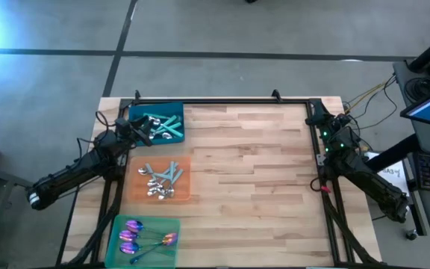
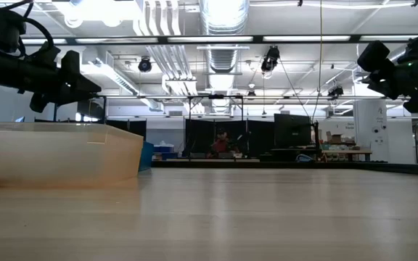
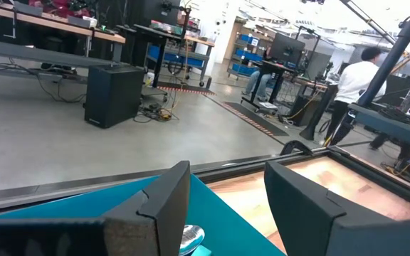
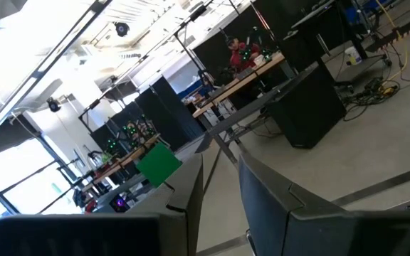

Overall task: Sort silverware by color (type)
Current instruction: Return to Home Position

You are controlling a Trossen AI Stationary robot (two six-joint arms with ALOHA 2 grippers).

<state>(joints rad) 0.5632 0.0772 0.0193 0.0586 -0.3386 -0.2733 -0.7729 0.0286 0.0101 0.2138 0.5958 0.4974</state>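
The silverware sits sorted at the left of the high view, in three bins stacked down the table's left edge. The teal-handled spoons point(image 1: 163, 125) lie in the blue bin point(image 1: 176, 110) at upper left. The pale-handled silver spoons point(image 1: 161, 183) are heaped in the orange bin point(image 1: 186, 196) just below it. The purple-pink spoons point(image 1: 133, 235) lie in the green bin point(image 1: 172, 258) at lower left. No loose utensil shows on the bare wood of the table point(image 1: 252, 172), so the sorting itself looks finished; judging by that, only parking the arms is left. The left gripper point(image 1: 140, 128) hangs over the blue bin's left edge, its arm stretching away toward the lower left of the frame. In its wrist view the two fingers point(image 3: 166, 206) stand apart with nothing between them, and a shiny spoon head shows in the bin below the gap. The right gripper point(image 1: 316, 118) is well away from the bins, raised at the upper right of the table. Its fingers point(image 4: 276, 206) are also parted by a narrow gap and hold nothing.
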